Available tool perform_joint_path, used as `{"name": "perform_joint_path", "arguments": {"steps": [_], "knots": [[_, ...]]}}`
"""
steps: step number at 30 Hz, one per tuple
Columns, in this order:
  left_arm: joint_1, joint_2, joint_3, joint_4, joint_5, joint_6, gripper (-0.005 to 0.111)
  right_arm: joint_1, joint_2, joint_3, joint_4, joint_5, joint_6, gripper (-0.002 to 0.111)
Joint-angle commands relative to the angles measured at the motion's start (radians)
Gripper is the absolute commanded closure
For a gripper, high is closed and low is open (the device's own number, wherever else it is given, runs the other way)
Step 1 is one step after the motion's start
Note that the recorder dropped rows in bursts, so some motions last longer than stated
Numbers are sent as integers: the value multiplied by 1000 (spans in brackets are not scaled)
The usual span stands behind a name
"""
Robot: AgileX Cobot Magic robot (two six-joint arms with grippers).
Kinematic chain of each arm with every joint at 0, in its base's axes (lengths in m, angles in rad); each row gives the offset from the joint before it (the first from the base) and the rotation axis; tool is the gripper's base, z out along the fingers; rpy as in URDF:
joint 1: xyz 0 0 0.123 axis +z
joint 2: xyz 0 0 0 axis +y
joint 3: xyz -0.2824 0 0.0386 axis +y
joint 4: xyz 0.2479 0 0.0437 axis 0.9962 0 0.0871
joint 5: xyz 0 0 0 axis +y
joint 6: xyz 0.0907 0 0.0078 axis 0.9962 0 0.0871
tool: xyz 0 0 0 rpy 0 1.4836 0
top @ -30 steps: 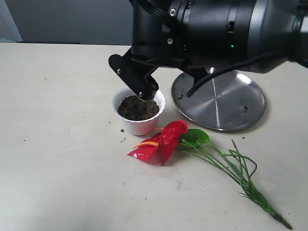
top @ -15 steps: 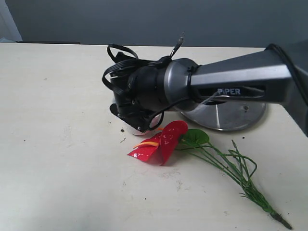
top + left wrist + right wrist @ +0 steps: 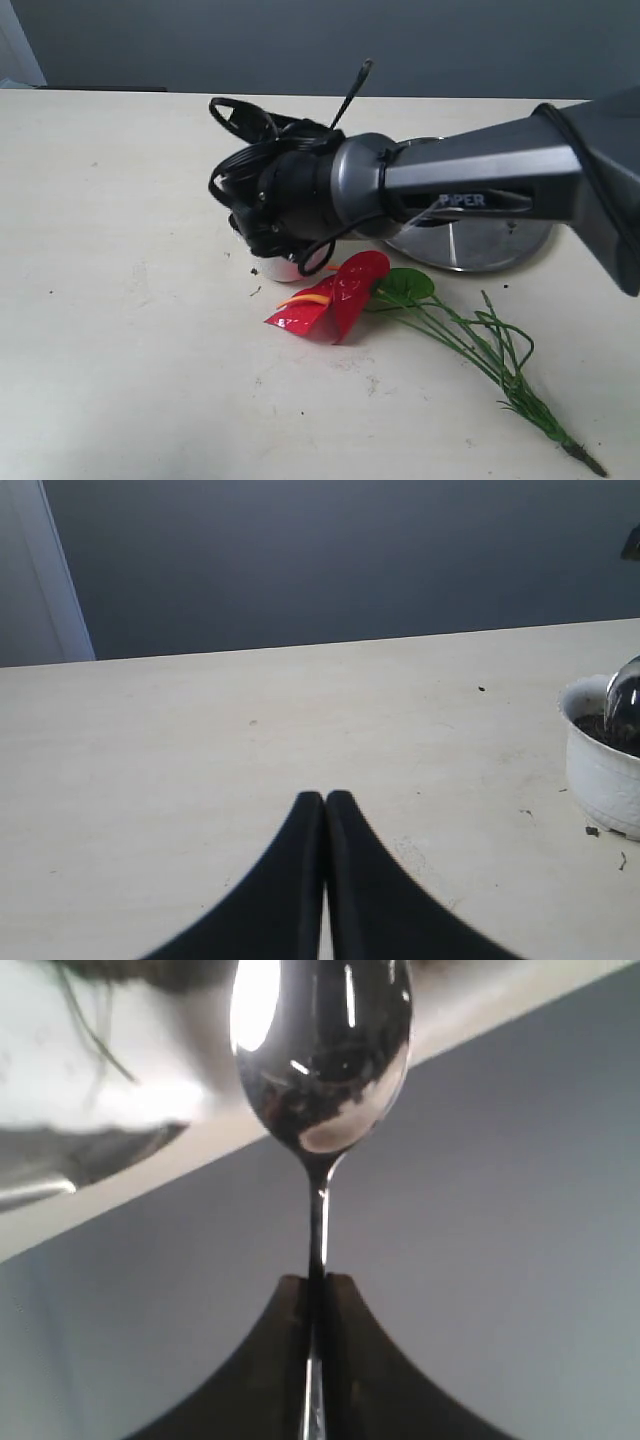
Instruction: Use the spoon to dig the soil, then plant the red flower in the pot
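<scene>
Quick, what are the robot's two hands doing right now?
Left gripper: closed, holding nothing.
Right gripper: closed on the spoon, pinching its thin handle.

spoon (image 3: 320, 1050): polished mirror-bright metal. steel plate (image 3: 480, 235): brushed metal, dull sheen. pot (image 3: 603, 765): smooth white plastic, slight gloss. soil (image 3: 600, 727): dark, crumbly, matt. red flower (image 3: 335, 295): glossy plastic-looking blooms. table (image 3: 120, 300): matt cream, lightly scuffed.

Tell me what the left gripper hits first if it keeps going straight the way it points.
Probably nothing: ahead of the left gripper lies only bare table. The pot sits off to one side, though depth is unclear.
</scene>
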Motion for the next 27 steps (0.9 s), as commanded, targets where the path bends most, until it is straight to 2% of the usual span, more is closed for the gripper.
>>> {"name": "perform_joint_path", "arguments": {"steps": [1, 8, 15, 22, 27], "knots": [[-3, -5, -2, 0, -2, -4, 106, -54, -62, 1, -51, 41, 29, 109], [-3, -5, -2, 0, -2, -4, 106, -74, -92, 1, 6, 27, 29, 109], [-3, -5, -2, 0, -2, -4, 106, -70, -82, 3, 119, -148, 30, 109], [-3, -5, -2, 0, -2, -4, 106, -64, 0, 3, 102, -77, 29, 109], [-3, -5, -2, 0, -2, -4, 106, -29, 30, 3, 102, -97, 29, 109]]}}
